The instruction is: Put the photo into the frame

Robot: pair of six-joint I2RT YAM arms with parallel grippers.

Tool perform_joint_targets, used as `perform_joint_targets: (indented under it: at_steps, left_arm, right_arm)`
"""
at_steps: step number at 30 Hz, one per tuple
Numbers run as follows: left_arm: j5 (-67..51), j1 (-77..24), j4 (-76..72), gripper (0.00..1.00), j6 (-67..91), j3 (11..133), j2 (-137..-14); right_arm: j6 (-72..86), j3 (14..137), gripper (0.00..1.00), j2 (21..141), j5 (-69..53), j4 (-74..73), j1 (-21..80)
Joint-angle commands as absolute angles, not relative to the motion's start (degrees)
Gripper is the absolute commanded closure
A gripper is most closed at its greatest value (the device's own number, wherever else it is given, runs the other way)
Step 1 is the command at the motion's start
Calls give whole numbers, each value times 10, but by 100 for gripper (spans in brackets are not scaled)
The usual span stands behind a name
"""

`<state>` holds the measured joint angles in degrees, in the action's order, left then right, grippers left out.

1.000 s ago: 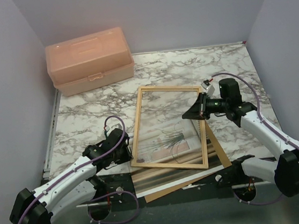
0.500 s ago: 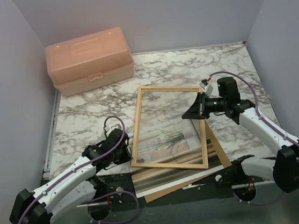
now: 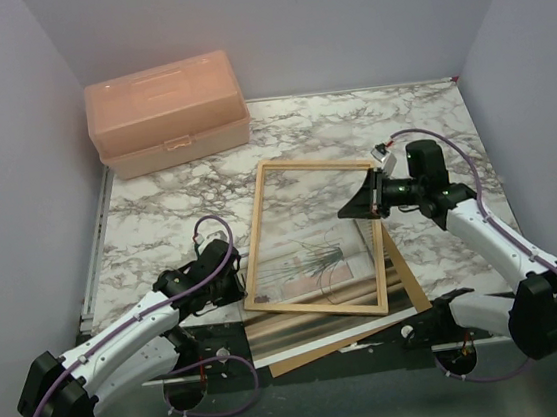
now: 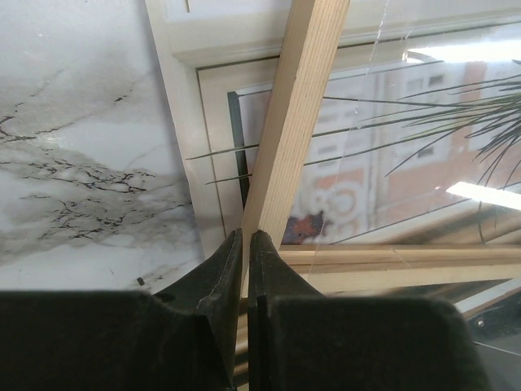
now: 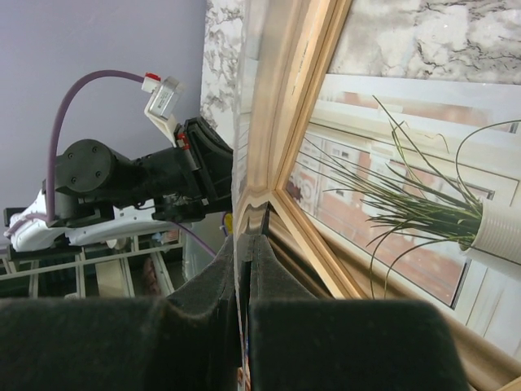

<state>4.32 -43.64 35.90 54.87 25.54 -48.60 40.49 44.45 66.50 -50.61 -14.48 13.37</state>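
left gripper [image 3: 235,286] is clamped on the frame's [image 3: 254,233] near-left corner; right gripper [image 3: 351,212] pinches a thin clear sheet. photo [image 3: 310,265] lies face up under the frame, on a brown board [image 3: 408,286] on the table [image 3: 158,212].

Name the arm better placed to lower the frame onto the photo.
Left, probably. The right tool is shut on a thin clear sheet, which looks raised over the photo. The left tool pinches the near-left corner low, like a pivot.

Light-wood frame [image 3: 253,234]; peach toolbox [image 3: 167,113]; grey-veined white marble table [image 3: 158,212].
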Motion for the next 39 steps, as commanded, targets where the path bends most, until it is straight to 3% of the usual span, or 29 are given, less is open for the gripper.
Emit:
perform_joint_targets:
  at_steps: [1,39]
  left_arm:
    - [66,-439,381,90,538,252,-488]
    - [68,-439,380,94,536,249,-486]
  right_arm:
    - [407,432,99,678,-525,-114,131]
    - [309,472,99,726,-430,-211,131]
